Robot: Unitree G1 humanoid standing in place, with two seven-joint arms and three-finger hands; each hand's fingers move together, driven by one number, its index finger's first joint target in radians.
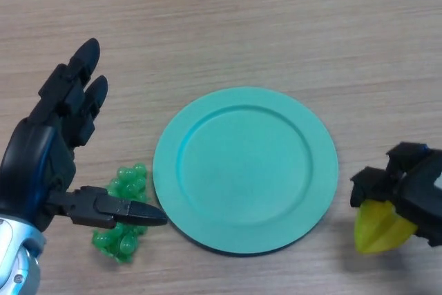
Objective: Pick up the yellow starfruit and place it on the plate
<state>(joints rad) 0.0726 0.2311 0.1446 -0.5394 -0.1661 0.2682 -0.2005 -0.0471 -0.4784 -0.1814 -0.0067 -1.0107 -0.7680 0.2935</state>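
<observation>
Right hand (407, 188) sits at about 4 o'clock in the head view, near the right edge, fingers curled over the top of the starfruit (380, 227) and clamped on it. Starfruit pokes out below and left of the hand, yellow ridged body angled down toward 7 o'clock from the palm. Can't tell whether the fruit touches the table (276, 25) or is held just above it; a faint shadow lies under it.

Plate (245, 168) is teal, round, flat on the table at the centre of the view. Starfruit is just off the plate's rim at the plate's 4 o'clock, a small strip of bare table between them. Not on the plate yet.

Left hand (41, 160) is at 8 to 9 o'clock, released: fingers straight and pointing toward 1 o'clock, thumb stretched out toward 3 o'clock. Thumb tip ends close to the plate's left rim, at the plate's 8 o'clock. It holds nothing.

Green grapes (124, 213) lie on the table at 7 o'clock, just beside the plate's lower left rim. Left thumb crosses over the top of the bunch; contact unclear.
</observation>
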